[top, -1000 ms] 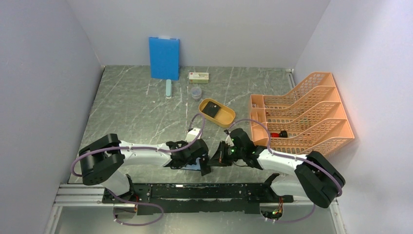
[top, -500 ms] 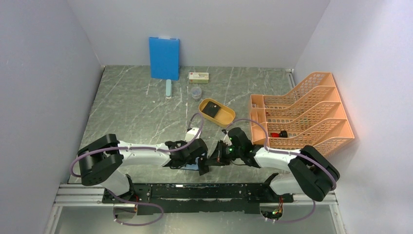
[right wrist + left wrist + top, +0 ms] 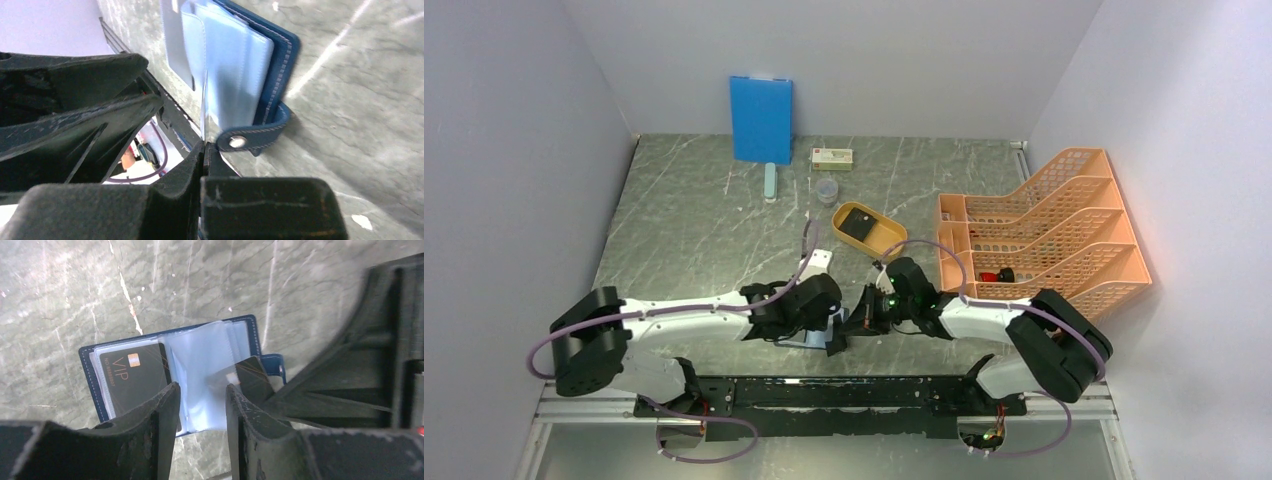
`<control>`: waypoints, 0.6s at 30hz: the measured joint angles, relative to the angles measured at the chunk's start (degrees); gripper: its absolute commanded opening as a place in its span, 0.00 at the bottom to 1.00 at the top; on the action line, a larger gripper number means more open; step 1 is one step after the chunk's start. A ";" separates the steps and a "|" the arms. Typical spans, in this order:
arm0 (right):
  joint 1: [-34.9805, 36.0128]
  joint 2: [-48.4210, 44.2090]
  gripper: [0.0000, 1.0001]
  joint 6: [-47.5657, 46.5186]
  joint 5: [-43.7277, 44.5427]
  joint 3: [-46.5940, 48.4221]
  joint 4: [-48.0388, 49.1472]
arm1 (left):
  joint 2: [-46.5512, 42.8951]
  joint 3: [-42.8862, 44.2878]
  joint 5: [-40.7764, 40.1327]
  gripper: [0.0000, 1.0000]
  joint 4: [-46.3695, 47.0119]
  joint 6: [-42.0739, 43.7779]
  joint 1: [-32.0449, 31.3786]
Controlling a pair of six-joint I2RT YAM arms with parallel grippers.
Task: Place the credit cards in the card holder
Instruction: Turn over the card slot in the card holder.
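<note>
The card holder (image 3: 245,332) lies open on the marble table near the front edge, navy outside with clear sleeves inside, and also shows in the top view (image 3: 814,341). A black VIP card (image 3: 132,377) sits in its left pocket. My left gripper (image 3: 200,395) is open, its fingertips over the holder's near edge, astride the middle sleeves. My right gripper (image 3: 205,150) is shut on a second black card (image 3: 252,380), seen edge-on in the right wrist view (image 3: 204,107), with its far end at the holder's right-hand sleeve beside the clasp tab (image 3: 250,140).
A yellow-orange oval tray (image 3: 889,243) behind the grippers holds another black card (image 3: 856,226). An orange file rack (image 3: 1044,235) stands at the right. A blue board (image 3: 761,118), a small box (image 3: 832,157), a clear cup (image 3: 826,190) and a pale bar (image 3: 770,181) are at the back.
The left gripper has risen, and the right one has shifted a little to the left. The right gripper has brought its card closer to the holder. The left arm's elbow has swung out to the left.
</note>
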 measured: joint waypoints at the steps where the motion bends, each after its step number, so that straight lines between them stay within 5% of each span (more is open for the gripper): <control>1: 0.20 0.00 0.00 0.00 0.02 0.37 0.00 | -0.96 0.31 0.02 0.44 -0.42 0.00 0.00; 18: 4.28 10.25 0.00 0.00 1.33 9.25 0.52 | -15.93 -4.85 -1.73 0.43 -3.74 -2.43 0.02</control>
